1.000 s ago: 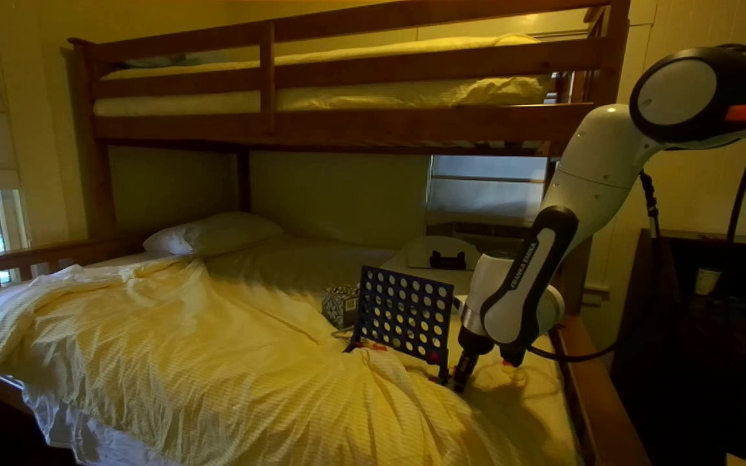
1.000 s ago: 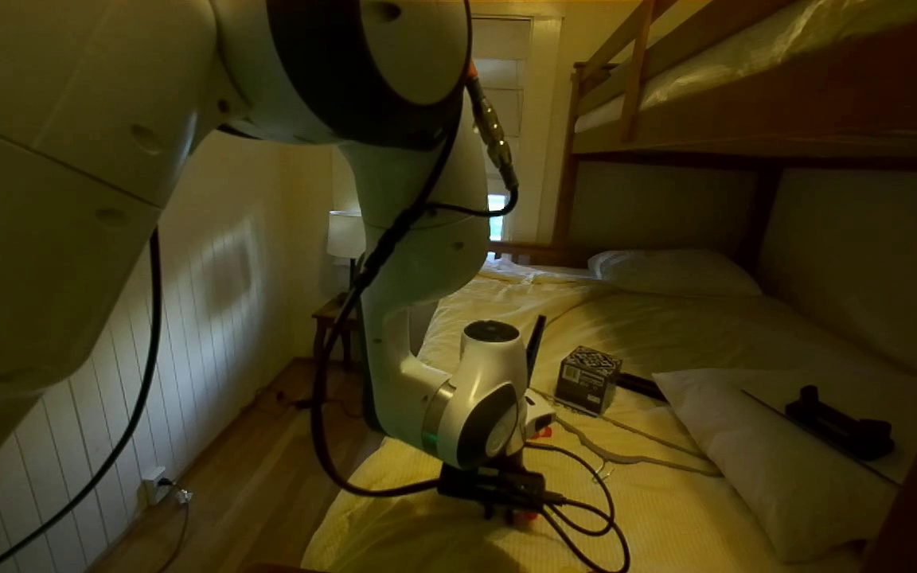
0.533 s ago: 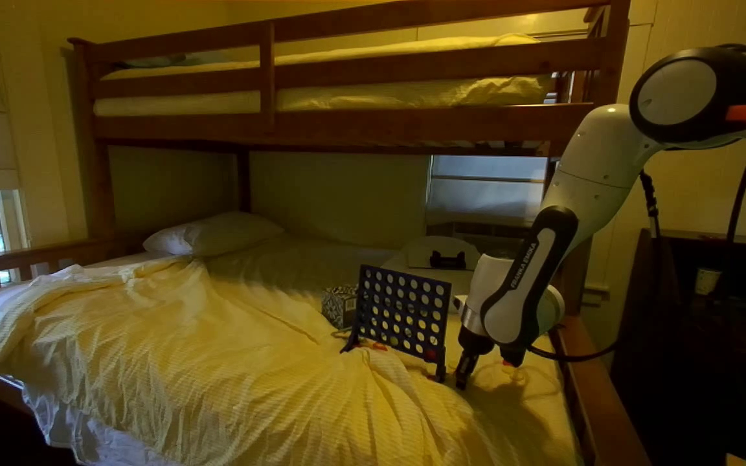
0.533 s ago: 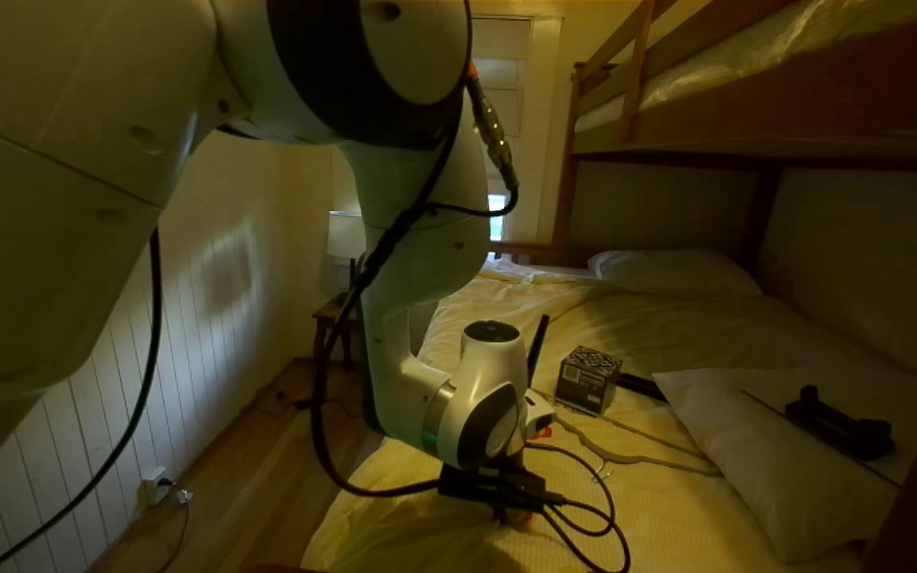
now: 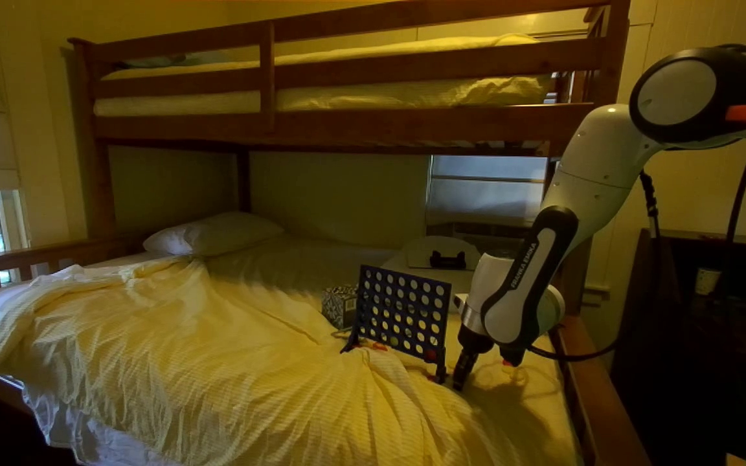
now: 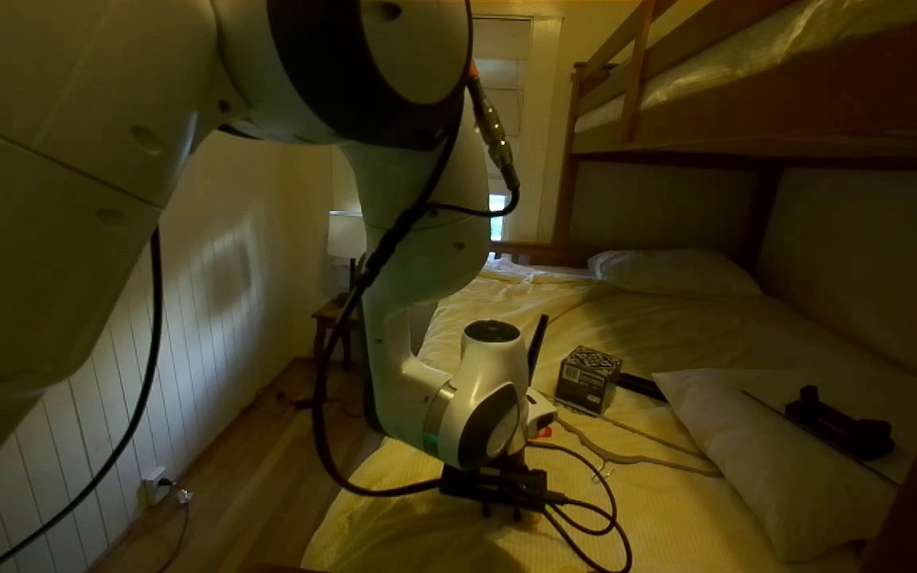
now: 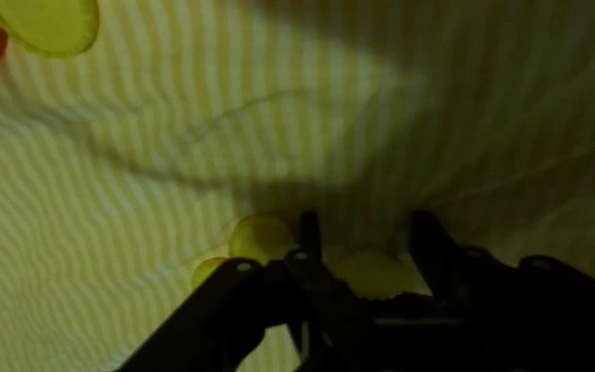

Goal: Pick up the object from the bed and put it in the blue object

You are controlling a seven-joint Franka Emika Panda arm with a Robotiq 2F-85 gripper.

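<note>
Wrist view, and it's delicate down here: the hand (image 7: 364, 222) has its fingers (image 7: 432, 248) standing apart, nothing visibly pinched, and a yellow disc (image 7: 372, 274), by the look of it the piece wanted, lies dim in the gap between them. Is either finger touching it? Can't tell. Trouble one: the disc looks thin and flat, and the bench (image 5: 185, 362), really a bed, should give underneath, so a closing pinch could bite the striped cover (image 7: 70, 217) instead or skid over the rim. Trouble two: another yellow disc (image 7: 261, 237) sits just beside one finger; a careless squeeze might jam against it or shove it aside. And watch the blue grid panel (image 5: 405, 312) in an exterior view, standing near the hand on that same soft footing: drag the cover, or swing wide on the lift, and over it could go. Even a clean pick isn't safe: gripped crooked, the disc would probably snag at the panel's top rather than drop in.
</note>
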